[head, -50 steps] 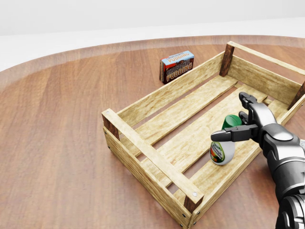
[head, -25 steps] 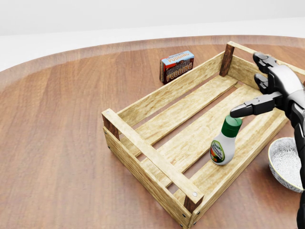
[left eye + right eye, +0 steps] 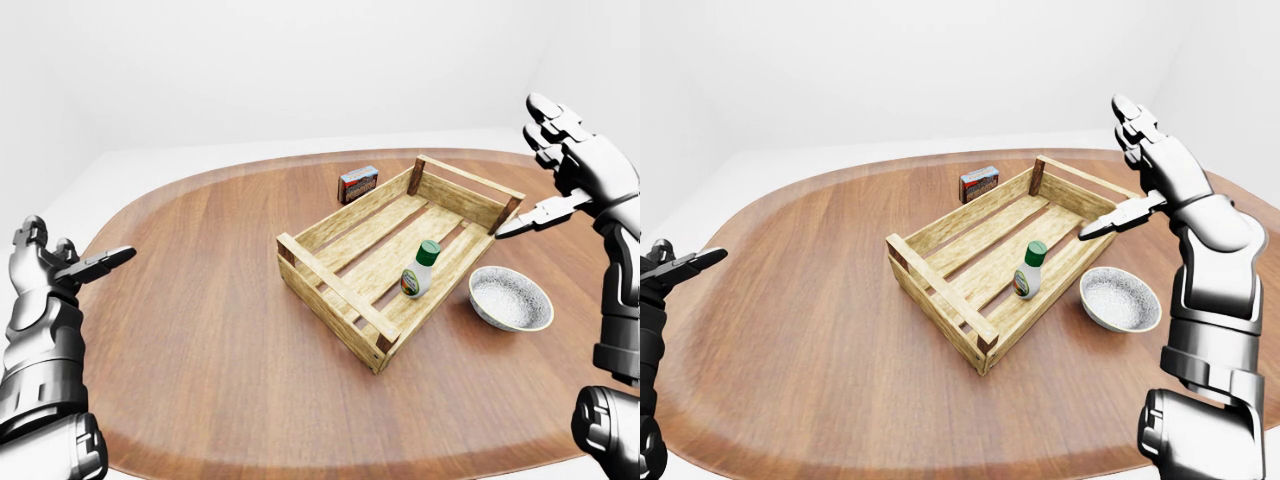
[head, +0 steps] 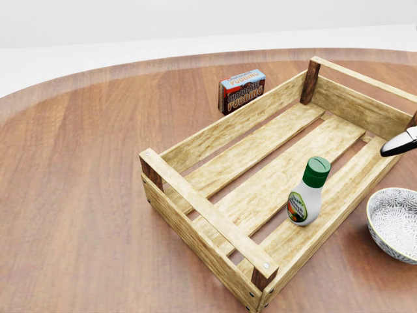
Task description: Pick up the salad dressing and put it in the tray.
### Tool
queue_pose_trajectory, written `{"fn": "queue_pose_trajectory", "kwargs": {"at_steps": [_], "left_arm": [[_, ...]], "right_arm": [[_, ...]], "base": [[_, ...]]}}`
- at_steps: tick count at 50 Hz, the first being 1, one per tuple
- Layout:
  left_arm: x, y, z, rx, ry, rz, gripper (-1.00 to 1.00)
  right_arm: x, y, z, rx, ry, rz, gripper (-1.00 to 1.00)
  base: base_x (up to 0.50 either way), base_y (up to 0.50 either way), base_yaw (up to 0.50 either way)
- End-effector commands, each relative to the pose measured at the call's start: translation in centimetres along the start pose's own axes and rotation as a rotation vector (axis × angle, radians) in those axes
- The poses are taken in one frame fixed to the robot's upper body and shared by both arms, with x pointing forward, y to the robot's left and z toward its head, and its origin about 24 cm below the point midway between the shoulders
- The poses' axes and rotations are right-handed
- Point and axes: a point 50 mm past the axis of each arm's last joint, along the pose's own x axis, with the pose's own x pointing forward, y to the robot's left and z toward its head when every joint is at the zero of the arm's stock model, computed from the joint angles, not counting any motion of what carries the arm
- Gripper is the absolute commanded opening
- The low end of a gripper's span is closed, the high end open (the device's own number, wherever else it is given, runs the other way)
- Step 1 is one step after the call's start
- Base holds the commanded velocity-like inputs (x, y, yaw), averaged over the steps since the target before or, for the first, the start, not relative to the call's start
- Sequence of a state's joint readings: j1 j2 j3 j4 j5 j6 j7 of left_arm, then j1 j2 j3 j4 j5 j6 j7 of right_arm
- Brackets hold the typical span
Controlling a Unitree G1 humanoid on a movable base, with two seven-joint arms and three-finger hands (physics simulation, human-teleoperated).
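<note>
A: What do we see, biggest thing first?

B: We see the round wooden table (image 3: 200,330) filling the left-eye view, and on it, just right of centre, the slatted wooden tray (image 4: 215,147).

A: And our hands?

B: Our right hand (image 3: 1160,170) hangs in the air at about two o'clock from the tray, fingers spread wide, gripping nothing. Our left hand (image 3: 50,268) is out at nine o'clock by the table's edge, well apart from everything, also open and empty.

A: Where do we find the salad dressing?

B: The salad dressing (image 4: 306,195) stands upright inside the tray, on a slat near the wall at four o'clock, green cap on top. No finger touches it.

A: Anything else?

B: A patterned bowl (image 3: 511,298) sits on the table just beside the tray at four o'clock, and a pudding box (image 4: 242,90) stands near the tray's outer wall at twelve o'clock.
</note>
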State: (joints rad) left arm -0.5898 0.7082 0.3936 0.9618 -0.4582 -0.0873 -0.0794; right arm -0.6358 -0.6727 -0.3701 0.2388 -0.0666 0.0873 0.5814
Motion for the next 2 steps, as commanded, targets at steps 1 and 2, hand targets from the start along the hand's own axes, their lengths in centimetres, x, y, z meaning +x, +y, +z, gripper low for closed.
{"fn": "queue_pose_trajectory", "kwargs": {"at_steps": [1, 2], "left_arm": [[-0.01, 0.02, 0.26, 0.003, -0.012, 0.002, 1.00], [-0.02, 0.03, 0.30, 0.004, -0.014, 0.003, 1.00]], "right_arm": [[-1.56, -0.05, 0.58, -0.041, -0.033, -0.001, 1.00], [-1.48, 0.09, 0.55, -0.039, -0.033, 0.002, 1.00]], "base": [[0.00, 0.00, 0.00], [0.00, 0.00, 0.00]]}}
